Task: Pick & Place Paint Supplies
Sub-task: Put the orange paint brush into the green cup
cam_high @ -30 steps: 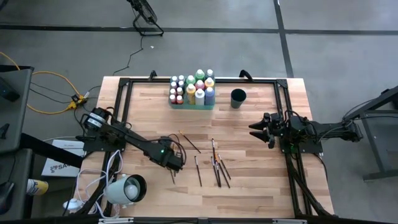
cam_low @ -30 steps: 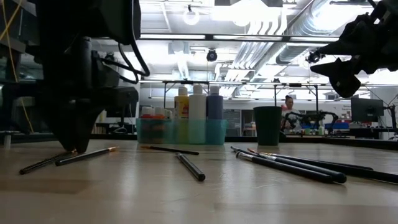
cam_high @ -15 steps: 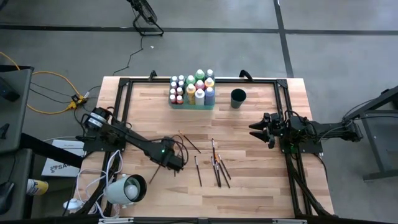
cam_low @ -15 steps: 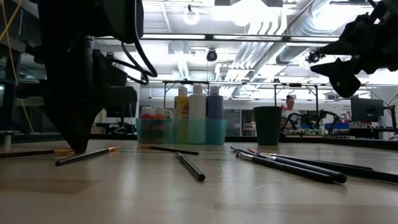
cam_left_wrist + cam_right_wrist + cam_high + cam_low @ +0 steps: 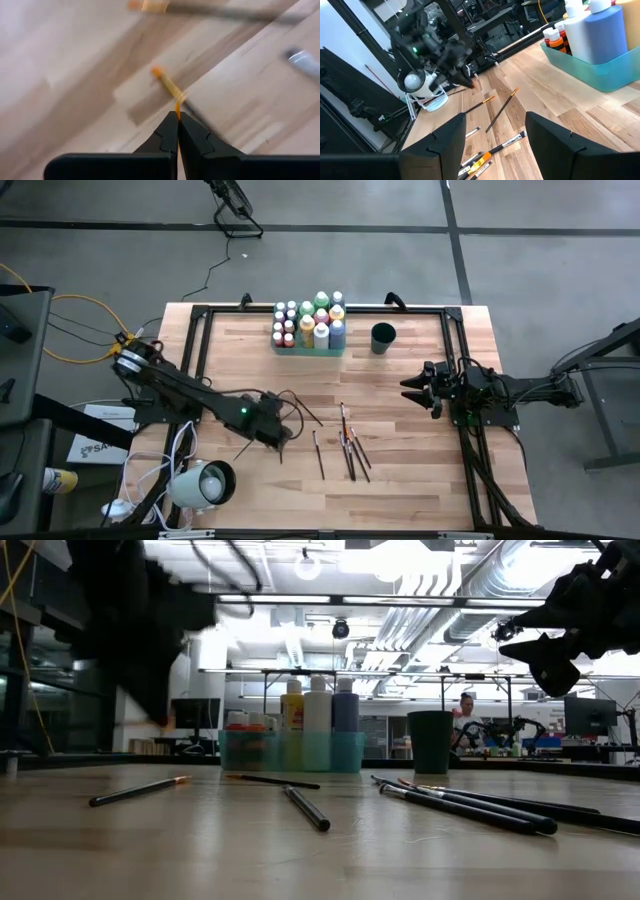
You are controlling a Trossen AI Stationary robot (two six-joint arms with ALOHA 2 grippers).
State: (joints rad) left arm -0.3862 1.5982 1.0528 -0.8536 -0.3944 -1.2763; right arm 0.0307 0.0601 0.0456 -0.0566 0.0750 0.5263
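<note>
Pinching a thin paintbrush (image 5: pixel 170 88) between fingers pressed tight together, the left tool (image 5: pixel 278 435) hangs just above the wooden surface (image 5: pixel 230 360) on its left-hand half; the brush's orange end pokes out past the fingertips (image 5: pixel 176 120) in the left wrist view. Beside it lies another brush (image 5: pixel 137 790), flat on the boards, and a dark-handled one (image 5: pixel 305 408) sits near the middle. Further right, a loose cluster of paintbrushes (image 5: pixel 350 444) lies spread out, some touching or crossing each other.

At the far edge stands the translucent green tray (image 5: pixel 310 348), packed with paint bottles (image 5: pixel 310 322) — small ones with white caps on the left, taller ones in green, pink, yellow, white and blue on the right. Just beside the tray, apart from it, is the dark round cup (image 5: pixel 382 337).

The right tool (image 5: pixel 410 390) hovers over the right side of the surface, fingers (image 5: pixel 445 145) half open — nothing between them.
</note>
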